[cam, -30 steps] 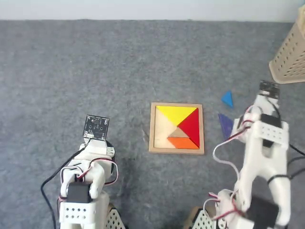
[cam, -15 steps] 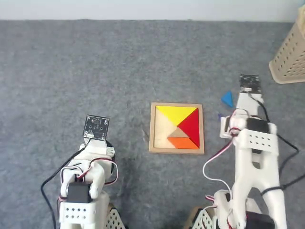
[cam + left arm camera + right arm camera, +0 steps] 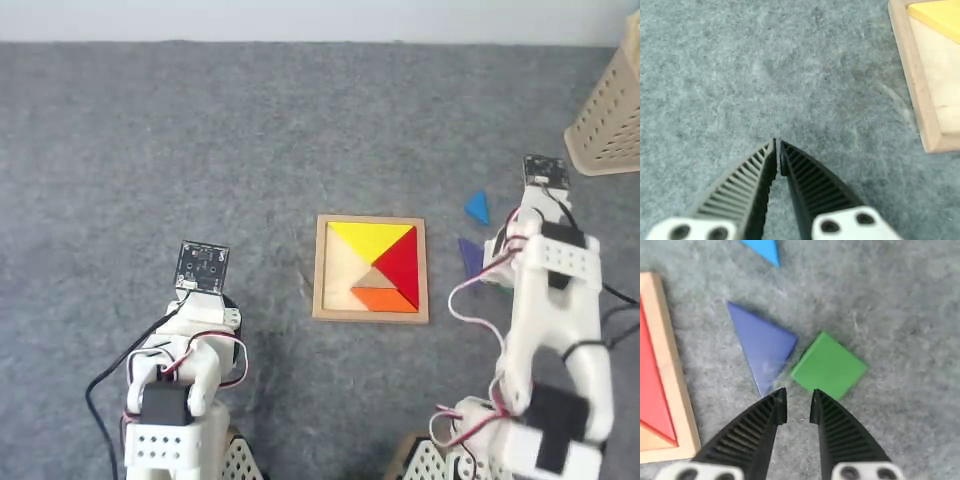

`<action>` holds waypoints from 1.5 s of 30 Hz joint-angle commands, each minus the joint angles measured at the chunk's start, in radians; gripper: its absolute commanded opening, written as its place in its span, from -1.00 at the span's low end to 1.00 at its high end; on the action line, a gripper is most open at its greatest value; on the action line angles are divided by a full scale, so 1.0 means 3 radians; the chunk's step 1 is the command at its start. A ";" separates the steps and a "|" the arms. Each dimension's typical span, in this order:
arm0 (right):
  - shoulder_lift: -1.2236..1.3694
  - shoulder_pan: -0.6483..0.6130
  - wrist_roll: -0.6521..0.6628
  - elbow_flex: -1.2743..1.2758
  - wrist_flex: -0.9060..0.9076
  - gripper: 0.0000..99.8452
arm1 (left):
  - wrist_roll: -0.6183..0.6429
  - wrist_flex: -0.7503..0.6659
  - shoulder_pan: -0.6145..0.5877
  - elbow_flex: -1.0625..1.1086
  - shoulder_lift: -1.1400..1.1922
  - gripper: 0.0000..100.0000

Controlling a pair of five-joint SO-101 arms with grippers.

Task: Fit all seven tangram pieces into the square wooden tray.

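Right gripper (image 3: 798,396) sits just short of purple triangle (image 3: 760,345) and green square (image 3: 829,365).

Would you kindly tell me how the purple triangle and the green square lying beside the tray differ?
Shape: the purple triangle has three sides, the green square has four. Colour: the triangle is purple, the square green. Place: the triangle lies nearer the wooden tray, the square on the triangle's far side from it. Both lie flat on the grey mat, outside the tray, close together just ahead of the right gripper.
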 commanded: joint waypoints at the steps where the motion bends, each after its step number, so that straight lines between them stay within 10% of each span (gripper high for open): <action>1: 0.0156 0.0105 -0.0210 -0.0302 0.0110 -0.83 | 0.0031 0.0015 -0.0015 -0.0018 -0.0010 -0.98; 45: 0.1128 0.0432 -0.0286 -0.0844 0.0054 -0.60 | 0.0031 0.0015 -0.0015 -0.0018 -0.0010 -0.98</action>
